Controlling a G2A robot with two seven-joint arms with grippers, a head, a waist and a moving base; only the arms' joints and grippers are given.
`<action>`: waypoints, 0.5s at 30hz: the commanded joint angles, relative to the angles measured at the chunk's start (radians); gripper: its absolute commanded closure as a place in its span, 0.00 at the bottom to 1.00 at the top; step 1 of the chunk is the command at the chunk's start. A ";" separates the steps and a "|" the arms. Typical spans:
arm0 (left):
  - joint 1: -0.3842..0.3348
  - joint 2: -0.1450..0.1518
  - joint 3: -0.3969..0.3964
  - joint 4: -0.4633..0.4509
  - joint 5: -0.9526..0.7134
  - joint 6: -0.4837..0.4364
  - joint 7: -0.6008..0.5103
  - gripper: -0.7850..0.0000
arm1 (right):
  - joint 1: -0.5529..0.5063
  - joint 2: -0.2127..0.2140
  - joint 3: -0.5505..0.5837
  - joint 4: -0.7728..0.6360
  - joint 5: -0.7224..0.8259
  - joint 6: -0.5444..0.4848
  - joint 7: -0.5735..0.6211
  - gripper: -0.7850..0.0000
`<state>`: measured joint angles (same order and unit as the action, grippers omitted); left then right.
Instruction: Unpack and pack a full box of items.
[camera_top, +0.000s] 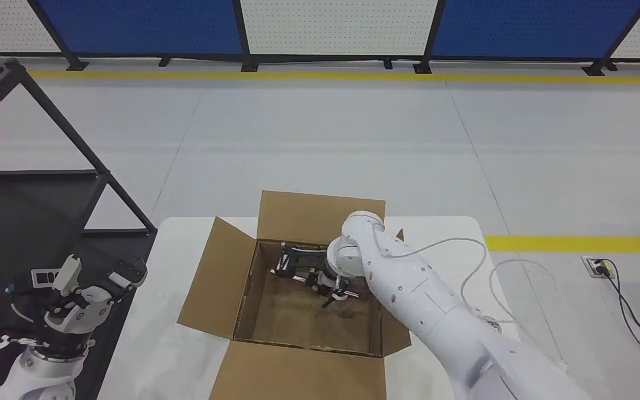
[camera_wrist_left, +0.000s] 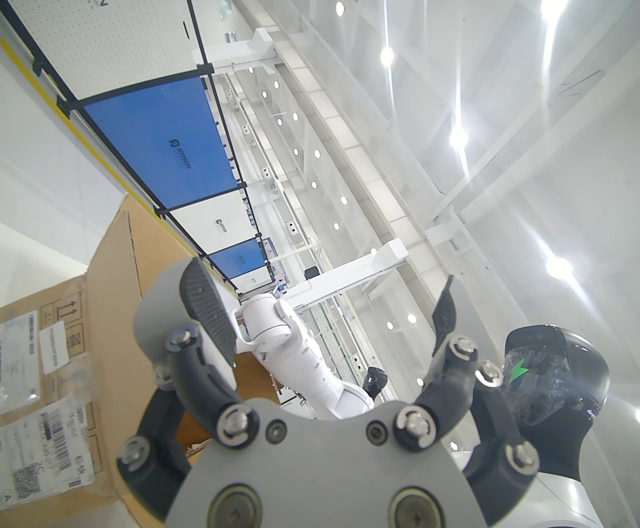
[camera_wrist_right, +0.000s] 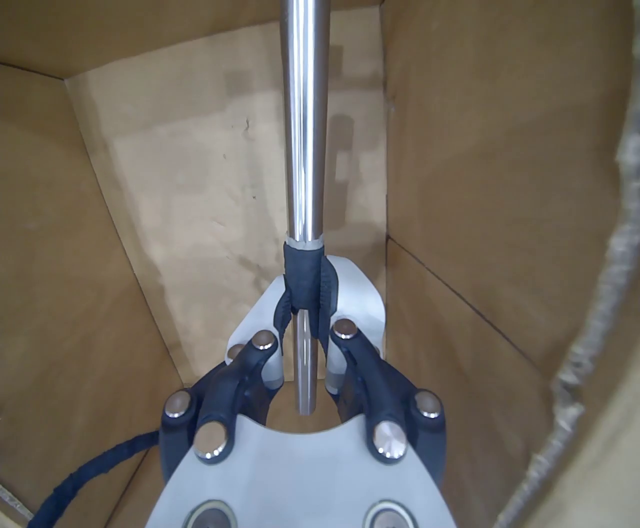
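Note:
An open cardboard box (camera_top: 213, 280) stands on the white table (camera_top: 450, 235) with its flaps spread. My right gripper (camera_top: 331, 293) is down inside it, over the middle of the floor. In the right wrist view that gripper (camera_wrist_right: 306, 292) is shut on a shiny metal rod (camera_wrist_right: 304, 125), its pads on a black taped band around the rod. The rod runs on past the fingertips over the bare box floor (camera_wrist_right: 200, 190). My left gripper (camera_top: 98, 272) is off the table's left edge, pointing upward. It stands open (camera_wrist_left: 325, 295) with nothing between its fingers.
A black metal frame (camera_top: 60, 195) stands to the left of the table, close to the left arm. A white cable (camera_top: 500, 275) loops over the table's right side. The box's labelled flap (camera_wrist_left: 60, 350) is beside the left gripper.

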<state>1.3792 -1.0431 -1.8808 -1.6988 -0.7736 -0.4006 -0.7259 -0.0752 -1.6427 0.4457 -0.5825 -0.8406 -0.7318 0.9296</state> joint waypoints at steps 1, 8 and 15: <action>0.000 0.000 0.000 0.000 0.000 0.000 0.000 0.00 | -0.031 0.045 0.038 -0.119 -0.013 0.021 0.023 1.00; 0.000 0.000 0.000 0.000 0.000 0.000 0.000 0.00 | -0.264 0.220 0.264 -0.707 -0.077 0.093 0.237 1.00; 0.000 0.000 0.000 0.000 0.000 0.000 0.000 0.00 | -0.507 0.350 0.429 -1.167 -0.141 0.100 0.259 1.00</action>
<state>1.3792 -1.0431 -1.8808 -1.6988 -0.7736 -0.4006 -0.7259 -0.5603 -1.3090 0.8622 -1.6887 -0.9740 -0.6309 1.1892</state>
